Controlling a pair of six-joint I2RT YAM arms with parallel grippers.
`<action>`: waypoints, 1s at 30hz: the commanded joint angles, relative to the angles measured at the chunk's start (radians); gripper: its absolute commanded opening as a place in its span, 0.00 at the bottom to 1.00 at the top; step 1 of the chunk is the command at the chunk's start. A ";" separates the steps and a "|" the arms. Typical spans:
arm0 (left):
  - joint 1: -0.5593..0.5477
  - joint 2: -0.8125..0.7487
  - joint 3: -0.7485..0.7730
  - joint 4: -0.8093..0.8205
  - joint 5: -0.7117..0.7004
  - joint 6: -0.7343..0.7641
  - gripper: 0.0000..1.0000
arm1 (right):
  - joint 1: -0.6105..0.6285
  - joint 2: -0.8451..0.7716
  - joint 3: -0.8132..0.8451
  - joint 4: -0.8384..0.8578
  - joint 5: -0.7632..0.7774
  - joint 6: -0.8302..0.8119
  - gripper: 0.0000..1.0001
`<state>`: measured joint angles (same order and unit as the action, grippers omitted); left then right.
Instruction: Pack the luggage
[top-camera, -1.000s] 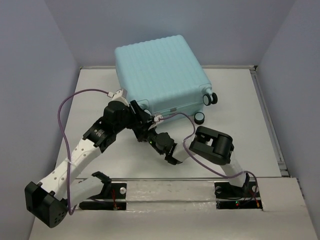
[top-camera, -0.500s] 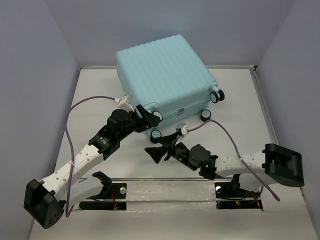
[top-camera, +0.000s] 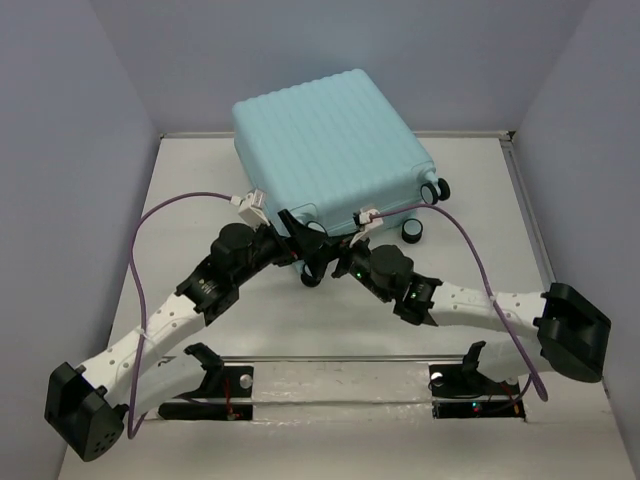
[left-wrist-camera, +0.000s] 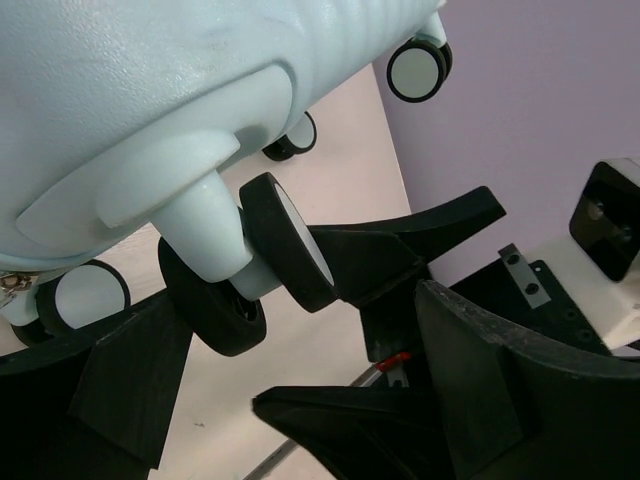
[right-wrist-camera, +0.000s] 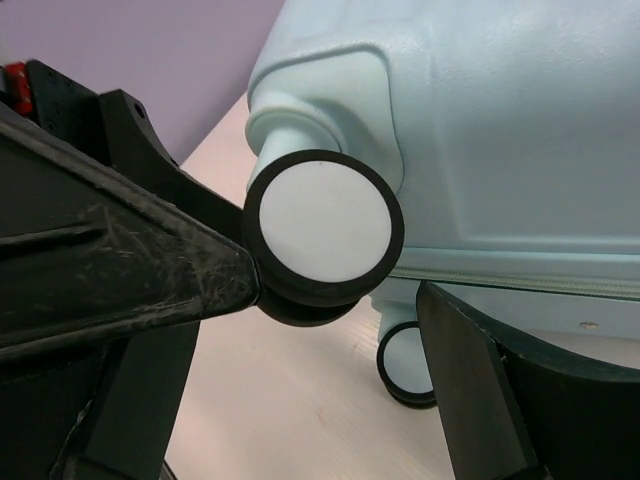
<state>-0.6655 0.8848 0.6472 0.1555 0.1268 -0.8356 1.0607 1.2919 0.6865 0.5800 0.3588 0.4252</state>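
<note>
Luggage shut, both grippers open at a near-edge wheel; packing looks mostly done.

The luggage (top-camera: 325, 150) lies flat and askew at the far edge of the worktop (top-camera: 480, 200), roughly centred, with its wheels facing the near and right edges. The shell halves are together and the zip seam reads closed in the right wrist view, so its contents cannot be seen. No loose item for packing shows outside it. The left gripper (top-camera: 303, 235) has its fingers spread wide on either side of a spinner wheel (left-wrist-camera: 285, 255) and clamps nothing. The right gripper (top-camera: 330, 255) is also wide open, its fingers apart on either side of a wheel, so it has no grip. Judgement: filling and closing are finished, and only final positioning of the case may be left.
</note>
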 joint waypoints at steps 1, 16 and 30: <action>-0.011 -0.049 0.042 0.302 0.046 0.024 0.99 | -0.028 0.067 0.081 0.070 -0.076 -0.026 0.93; -0.011 -0.072 -0.015 0.299 0.017 0.029 0.99 | -0.067 0.233 0.108 0.446 -0.083 0.050 0.80; -0.011 -0.216 -0.023 0.034 -0.214 0.118 0.99 | -0.076 0.241 0.128 0.495 -0.031 0.012 0.52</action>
<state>-0.6609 0.7746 0.6140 0.1970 0.0021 -0.7750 0.9939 1.5352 0.7380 0.9054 0.2760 0.4576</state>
